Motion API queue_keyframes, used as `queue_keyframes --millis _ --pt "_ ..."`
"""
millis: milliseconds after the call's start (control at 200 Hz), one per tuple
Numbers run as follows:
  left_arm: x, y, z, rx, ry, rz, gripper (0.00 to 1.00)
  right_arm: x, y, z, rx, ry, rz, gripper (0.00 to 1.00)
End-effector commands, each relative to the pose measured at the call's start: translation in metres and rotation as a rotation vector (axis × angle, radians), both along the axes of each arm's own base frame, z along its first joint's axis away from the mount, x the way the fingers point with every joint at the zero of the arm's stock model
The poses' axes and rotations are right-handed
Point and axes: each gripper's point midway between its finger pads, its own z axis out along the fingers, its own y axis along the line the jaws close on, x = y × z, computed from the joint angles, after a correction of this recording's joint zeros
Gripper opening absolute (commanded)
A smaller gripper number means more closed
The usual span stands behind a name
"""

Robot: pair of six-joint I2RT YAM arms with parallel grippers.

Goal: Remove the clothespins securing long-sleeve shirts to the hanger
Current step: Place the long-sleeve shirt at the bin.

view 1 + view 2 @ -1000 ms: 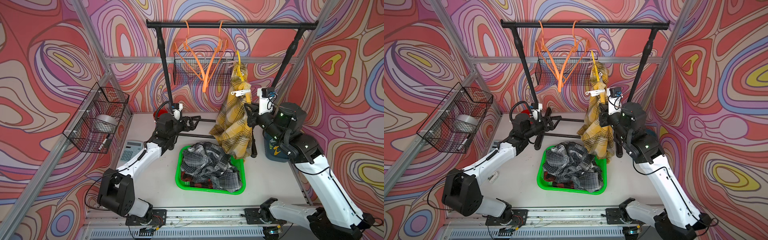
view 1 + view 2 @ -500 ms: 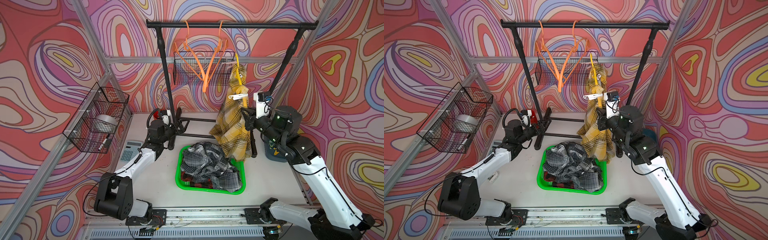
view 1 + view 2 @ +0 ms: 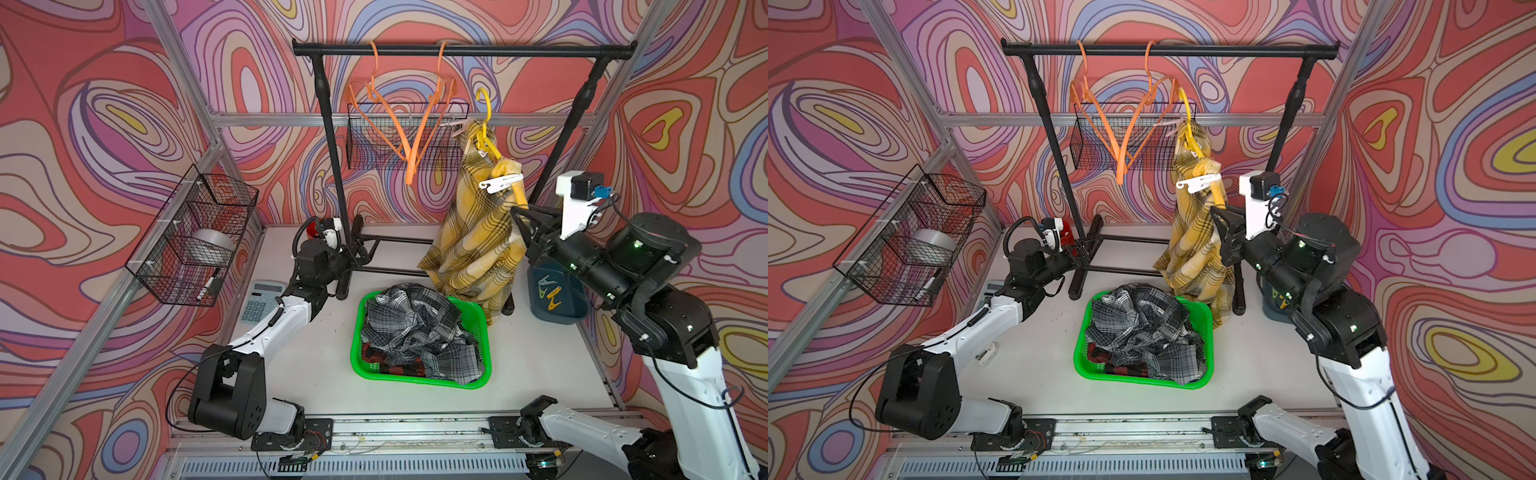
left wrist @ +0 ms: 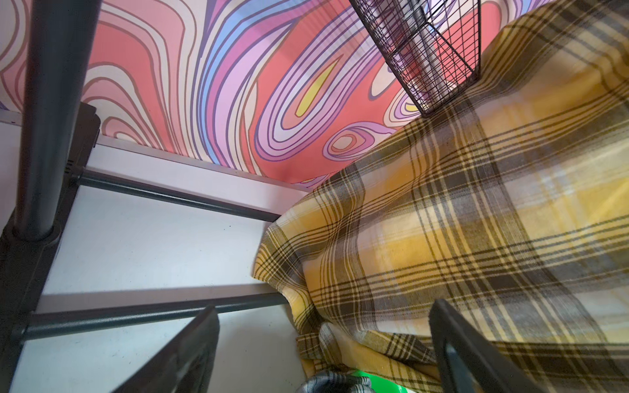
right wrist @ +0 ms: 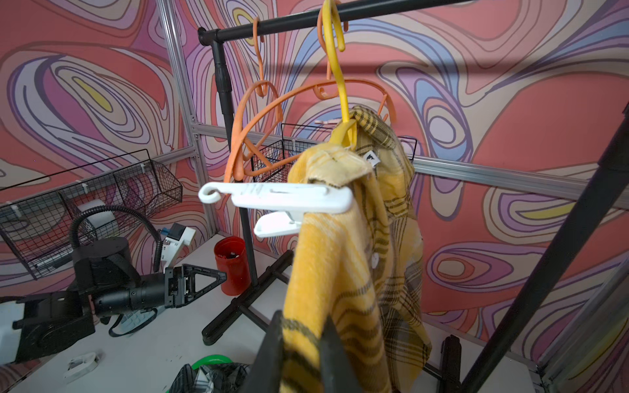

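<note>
White clothespin (image 5: 275,200). Clamps yellow plaid shirt (image 3: 473,249) onto lower shoulder of yellow hanger (image 5: 345,134), high toward counter's (image 3: 316,357) back right corner. Just beneath: right jaws, clenched on cloth-wrapped hanger end. Left jaws: released, empty, well above table in front of rack's left post near counter's back edge. Step in hand, probably: lifting hanger with shirt and pin still on. Next, likely: carry hanger and shirt over basket, pin still on.

Both top views bright, lit evenly from overhead, with soft faint shadows on table (image 3: 316,365) beside basket (image 3: 480,324). Left wrist view: fingers (image 4: 183,350) dark, out of focus. Right wrist view: rail (image 5: 272,22) casts shadow band across wall (image 5: 510,64) — white clothespin (image 5: 279,199) near blown out, yellow shirt (image 5: 333,272) soft close to lens.
</note>
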Motion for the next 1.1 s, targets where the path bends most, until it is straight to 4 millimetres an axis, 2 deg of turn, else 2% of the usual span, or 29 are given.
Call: queue_keyframes --millis 0,265,456,581,686,846,1097 --pt "0.003 -0.004 0.025 -0.025 -0.065 -0.015 0.91 -0.015 0.004 -0.002 0.006 0.015 0.057 0.0" --pt "-0.001 0.0 0.024 -0.008 -0.065 0.001 0.91 -0.012 0.01 -0.051 -0.019 0.141 0.079 0.0" --pt "-0.005 0.009 0.016 0.01 -0.047 0.028 0.91 -0.007 0.031 -0.096 -0.027 0.244 0.169 0.0" --pt "-0.007 0.025 -0.003 0.019 0.014 0.083 0.91 0.002 0.05 -0.122 -0.016 0.3 0.245 0.0" --pt "-0.011 0.042 -0.026 0.013 0.067 0.134 0.9 0.01 0.066 -0.134 -0.005 0.323 0.305 0.0" --pt "-0.021 0.06 -0.046 -0.006 0.107 0.18 0.9 0.014 0.094 -0.125 0.019 0.312 0.446 0.0" --pt "-0.032 0.072 -0.054 0.037 0.115 0.214 0.91 0.016 0.147 -0.092 -0.046 0.23 0.59 0.0"
